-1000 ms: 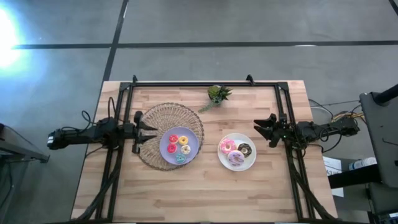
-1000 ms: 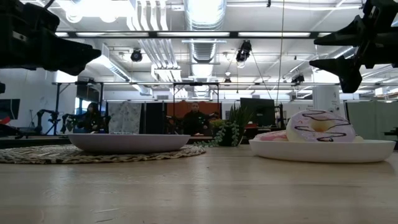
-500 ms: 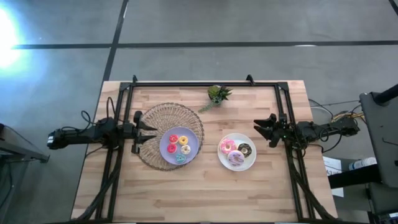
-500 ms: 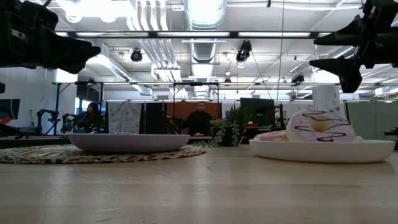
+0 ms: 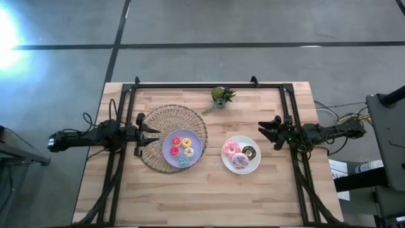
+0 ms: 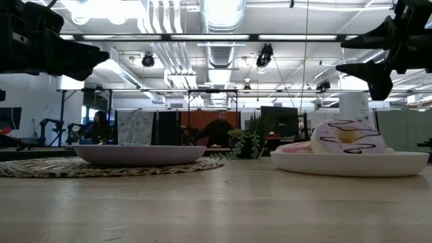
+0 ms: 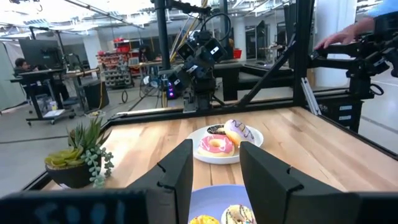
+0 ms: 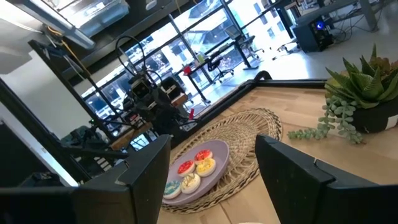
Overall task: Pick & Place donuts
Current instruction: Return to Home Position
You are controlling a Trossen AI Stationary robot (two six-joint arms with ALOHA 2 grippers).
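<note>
Hovering part-open: left gripper (image 5: 152, 135), right gripper (image 5: 264, 133); donuts (image 5: 231, 149) plated.

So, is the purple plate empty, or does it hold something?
Not empty: the plate holds several small donuts, as the high view shows.

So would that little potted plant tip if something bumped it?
Quite possibly: the plant looks small, its trailing sprig hanging off one side, so likely light. Standing loose on the smooth wooden table, it might slide first.
</note>
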